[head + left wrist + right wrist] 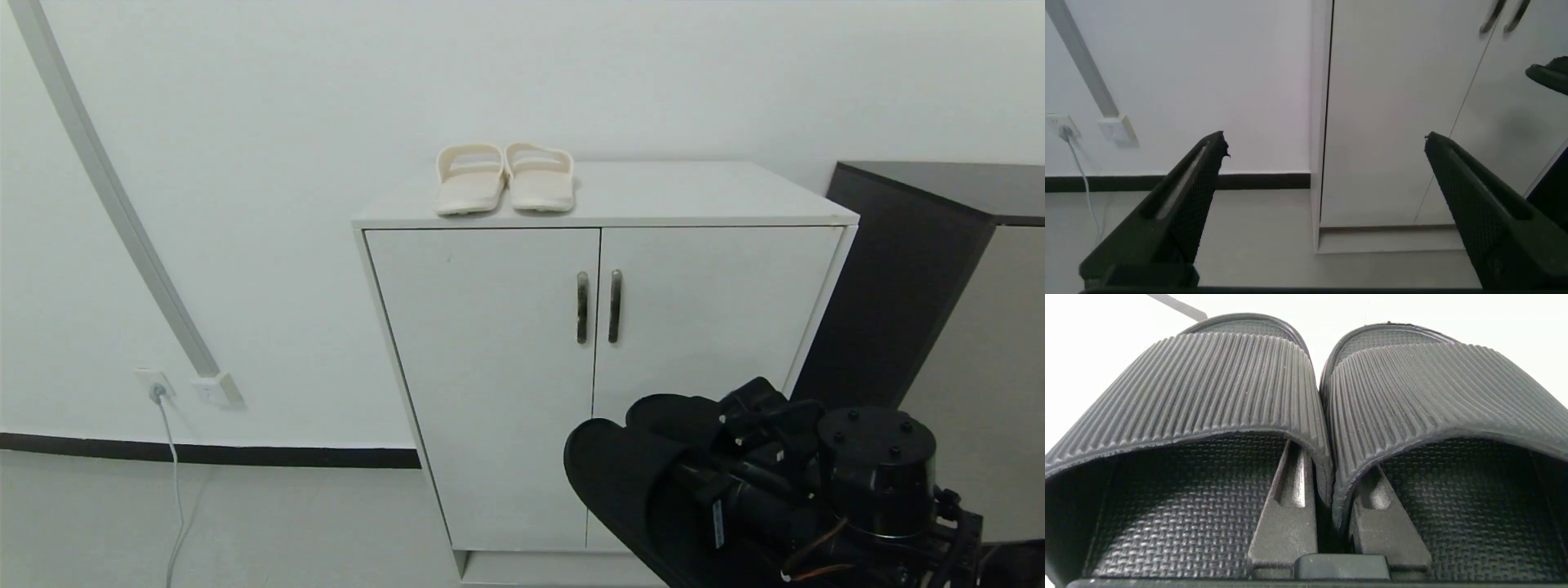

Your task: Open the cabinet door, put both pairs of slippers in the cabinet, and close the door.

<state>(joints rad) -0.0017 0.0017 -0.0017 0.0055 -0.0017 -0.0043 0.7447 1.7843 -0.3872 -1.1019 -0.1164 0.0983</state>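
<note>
**Two pairs of slippers wait outside a shut cabinet**

Nearest, the right pincer [1331,531] is clamped on the black slippers [1233,384], with one finger inside each, pinching their inner walls together. The left pincer [1325,140] hangs low, fingers wide apart, beside the white cabinet [694,192]. Its doors [490,367] are closed, with dark handles [582,307] side by side. Cream slippers [504,178] sit on top. The pinched pair could slide loose, or knock a door as it swings open.
</note>
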